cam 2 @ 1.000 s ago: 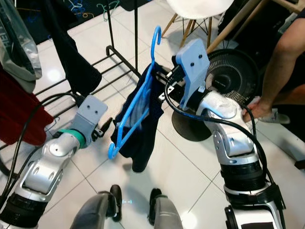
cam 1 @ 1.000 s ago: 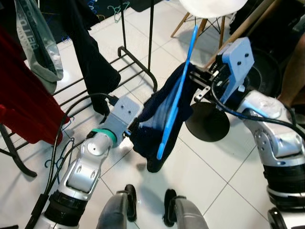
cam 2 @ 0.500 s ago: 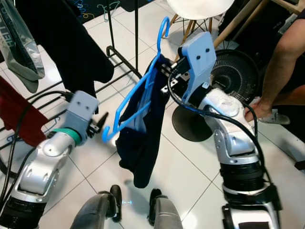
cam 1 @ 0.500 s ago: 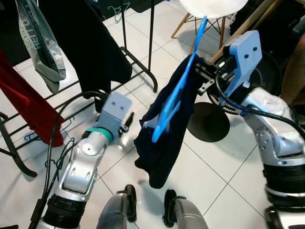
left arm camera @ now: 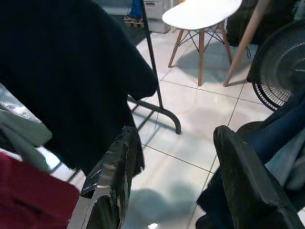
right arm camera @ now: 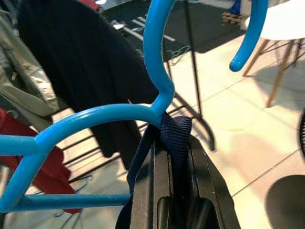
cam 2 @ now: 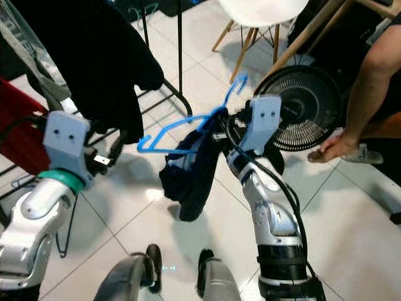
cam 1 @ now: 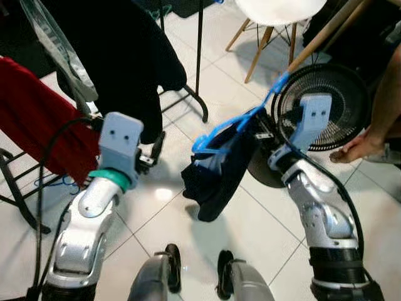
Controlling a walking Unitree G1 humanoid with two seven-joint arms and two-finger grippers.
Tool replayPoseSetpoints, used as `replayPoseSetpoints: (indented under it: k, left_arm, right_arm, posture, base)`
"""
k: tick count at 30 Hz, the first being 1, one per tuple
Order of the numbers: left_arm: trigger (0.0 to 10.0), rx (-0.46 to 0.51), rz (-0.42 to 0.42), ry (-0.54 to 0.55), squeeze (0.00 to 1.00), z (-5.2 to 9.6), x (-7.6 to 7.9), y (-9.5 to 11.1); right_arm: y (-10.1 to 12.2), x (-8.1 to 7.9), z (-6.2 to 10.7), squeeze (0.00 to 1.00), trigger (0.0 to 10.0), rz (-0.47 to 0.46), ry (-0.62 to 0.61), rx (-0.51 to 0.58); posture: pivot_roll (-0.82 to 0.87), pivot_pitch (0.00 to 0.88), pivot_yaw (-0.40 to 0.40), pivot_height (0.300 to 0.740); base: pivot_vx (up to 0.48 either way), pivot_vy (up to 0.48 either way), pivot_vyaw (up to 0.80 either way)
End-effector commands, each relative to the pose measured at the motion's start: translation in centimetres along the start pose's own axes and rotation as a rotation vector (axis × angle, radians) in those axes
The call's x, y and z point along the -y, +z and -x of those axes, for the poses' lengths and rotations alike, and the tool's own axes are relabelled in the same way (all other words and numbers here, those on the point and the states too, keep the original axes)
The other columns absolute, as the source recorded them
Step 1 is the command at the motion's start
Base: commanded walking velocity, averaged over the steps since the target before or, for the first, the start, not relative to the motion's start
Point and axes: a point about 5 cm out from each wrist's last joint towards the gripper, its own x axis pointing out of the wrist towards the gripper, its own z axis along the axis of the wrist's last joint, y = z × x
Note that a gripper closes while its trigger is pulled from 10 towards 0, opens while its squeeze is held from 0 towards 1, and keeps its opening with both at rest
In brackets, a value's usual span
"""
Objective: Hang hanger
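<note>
My right gripper (right arm camera: pixel 174 157) has its two black fingers pinched tight on the bright blue plastic hanger (cam 2: pixel 182 135) just below the neck, with a fold of the dark navy garment (cam 2: pixel 191 169) caught between them. The hanger is tipped over nearly flat out in front of me, its hook (cam 2: pixel 235 84) pointing up and away toward the round black floor fan (cam 2: pixel 301 110), its triangle reaching back to my left. The navy garment sags from it in a bunch, well above the white tiled floor (cam 2: pixel 156 226). Over on the other side, my left gripper (left arm camera: pixel 171 176) hangs in mid-air with its fingers spread wide and nothing between them, near the hanging clothes. Beyond it is the black metal clothes rack (cam 1: pixel 199 69), its upright post coming down to a curved foot on the tiles. A big black garment (cam 1: pixel 125 56) hangs on that rack, a pale grey-green garment beside it, and a red one further to my left. The blue hanger is off the rack, between the rack and the fan. A white chair with wooden legs (cam 1: pixel 276 19) stands past the fan, and a person's bare foot rests by the fan's edge.
</note>
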Motion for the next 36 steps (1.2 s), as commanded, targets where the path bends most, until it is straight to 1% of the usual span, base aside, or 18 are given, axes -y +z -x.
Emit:
replayPoseSetpoints:
  k: [1,4,8,11,15,19,22,31,36]
  left_arm:
    - [10.0,0.006,-0.013,-0.031,0.00,0.3,0.7,-0.1]
    - [10.0,-0.001,-0.015,-0.037,0.00,0.4,1.1,-0.5]
    - [10.0,-0.013,-0.018,-0.021,0.00,-0.1,1.1,-1.0]
    - [10.0,-0.014,-0.018,-0.020,0.00,-0.2,1.1,-1.0]
    - [10.0,-0.045,0.000,-0.010,0.00,-0.3,0.6,-1.1]
    - [10.0,-0.047,0.000,-0.009,0.00,-0.3,0.5,-1.1]
    - [10.0,-0.046,-0.018,-0.009,0.00,-0.7,0.3,-1.1]
    - [10.0,-0.036,-0.030,-0.024,0.00,-0.9,0.5,-0.6]
    - [10.0,-0.032,-0.031,-0.042,0.00,-0.8,0.7,-0.3]
  right_arm:
    - [1.0,0.0,0.2,0.00,10.0,0.038,-0.004,0.064]
    - [1.3,-0.2,0.2,0.00,10.0,0.071,0.006,0.082]
    - [1.9,-0.5,-0.1,0.00,10.0,0.109,0.010,0.117]
    - [2.0,-0.6,-0.2,0.00,10.0,0.111,0.010,0.122]
    - [2.1,-1.0,-0.6,0.00,10.0,0.116,0.016,0.138]
    - [2.1,-1.2,-0.8,0.00,10.0,0.113,0.017,0.144]
    - [2.0,-1.8,-1.3,0.00,10.0,0.106,0.029,0.159]
    - [1.5,-1.4,-1.4,0.00,10.0,0.104,0.014,0.149]
    - [1.4,-1.6,-1.4,0.00,10.0,0.101,0.019,0.146]
  posture:
    - [0.00,0.137,0.056,0.740]
    - [0.00,0.131,0.054,0.740]
    - [0.00,0.129,0.052,0.740]
    - [0.00,0.129,0.052,0.740]
    - [0.01,0.130,0.060,0.740]
    - [0.01,0.130,0.063,0.740]
    - [0.01,0.132,0.069,0.740]
    - [0.03,0.143,0.076,0.740]
    - [0.04,0.158,0.079,0.740]
  base:
    - [0.000,0.000,0.00]
    - [0.000,0.000,0.00]
    - [0.000,0.000,0.65]
    - [0.000,0.000,0.64]
    - [0.000,0.000,0.65]
    - [0.000,0.000,0.65]
    - [0.000,0.000,0.65]
    - [0.000,0.000,0.67]
    - [0.000,0.000,0.68]
